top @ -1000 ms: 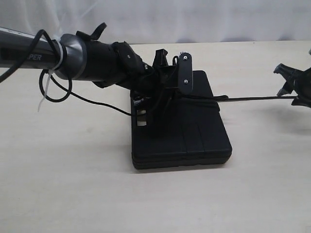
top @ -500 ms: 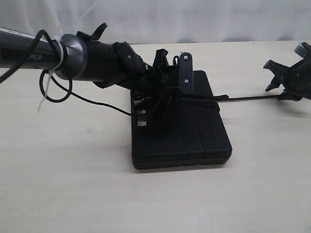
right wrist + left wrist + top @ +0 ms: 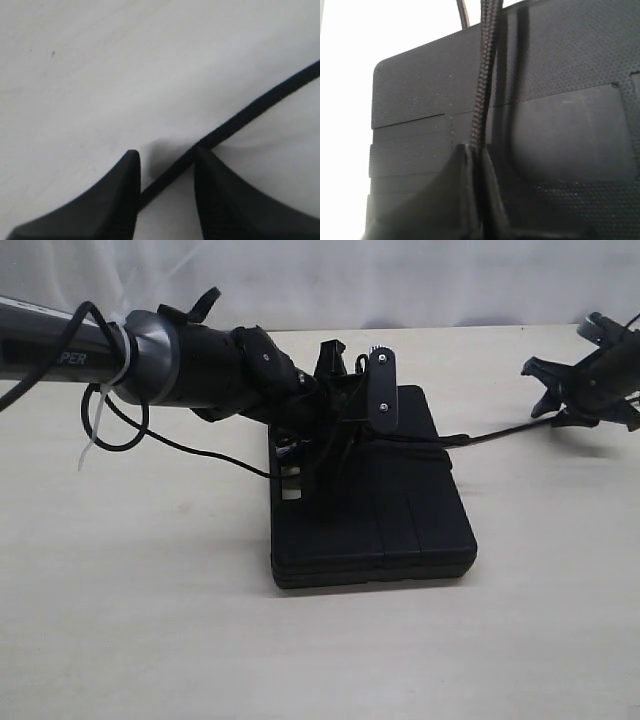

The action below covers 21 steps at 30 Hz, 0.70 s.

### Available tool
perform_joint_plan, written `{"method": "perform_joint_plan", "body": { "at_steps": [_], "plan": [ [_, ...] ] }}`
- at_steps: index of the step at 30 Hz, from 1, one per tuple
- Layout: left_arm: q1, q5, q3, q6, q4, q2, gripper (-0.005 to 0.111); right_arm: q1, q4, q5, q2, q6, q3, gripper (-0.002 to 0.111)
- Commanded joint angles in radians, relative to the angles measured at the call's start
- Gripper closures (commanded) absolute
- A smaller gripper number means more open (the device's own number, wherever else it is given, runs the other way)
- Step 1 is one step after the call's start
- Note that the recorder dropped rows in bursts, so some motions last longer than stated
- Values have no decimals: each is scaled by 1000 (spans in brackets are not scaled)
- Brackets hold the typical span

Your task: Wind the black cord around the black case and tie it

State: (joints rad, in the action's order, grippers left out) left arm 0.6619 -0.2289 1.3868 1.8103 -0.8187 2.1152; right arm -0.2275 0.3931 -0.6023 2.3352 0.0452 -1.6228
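Exterior view
- Case: the case lay flat about mid-counter, with its handle slot on the side facing the left edge.
- Cord: the cord crossed the lid near the case's far end. It left the case on the right side and ran in a slight sag toward the right edge.
- Left end effector: the left end effector was down on the far left part of the lid, where the cord crossed. Its jaws were too dark to read from here.
- Right end effector: the right end effector hung above the counter near the right edge, well apart from the case. Its fingers pointed back toward the case, and the cord's end reached up to it.
- Cable: a smooth cable with a white zip tie looped off the left arm down to the case's left side.

Left wrist view
- Left end effector: it was pressed together, pinching the cord between its two fingers.
- Cord: the braided cord ran straight out from the fingertips across the lid, with its shadow beside it.
- Case: its pebbled black lid filled most of the picture.

Right wrist view
- Right end effector: its fingers were spread, with a gap wider than the cord.
- Cord: it passed slantwise through that gap, touching one fingertip and clear of the other, so it was not pinched.
- Counter: pale and bare below.
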Motion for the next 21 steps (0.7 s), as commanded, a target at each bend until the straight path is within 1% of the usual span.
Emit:
{"method": "perform_joint_plan", "body": {
  "at_steps": [1,4,6,8,11,14,16,20,21],
  "plan": [
    [0,9,-2,-12,-6,-10,107,77,-143,-135,111,19,-31,77],
    [0,10,-2,-12,-6,-10,107,128,-236,-209,139,19,-79,78],
    [0,10,-2,-12,-6,-10,107,158,-302,-282,153,21,-105,82],
    [0,10,-2,-12,-4,-10,107,179,-358,-341,163,19,-125,90],
    [0,2,-2,-12,-4,-10,107,193,-360,-370,163,14,-131,104],
    [0,0,-2,-12,-4,-10,107,212,-414,-438,163,24,-129,104],
    [0,0,-2,-12,-4,-10,107,231,-497,-508,163,17,-129,104],
    [0,0,-2,-12,-4,-10,107,241,-513,-532,160,-9,-127,104],
    [0,0,-2,-12,-4,-10,107,244,-492,-521,159,-15,-127,104]
  ]
}}
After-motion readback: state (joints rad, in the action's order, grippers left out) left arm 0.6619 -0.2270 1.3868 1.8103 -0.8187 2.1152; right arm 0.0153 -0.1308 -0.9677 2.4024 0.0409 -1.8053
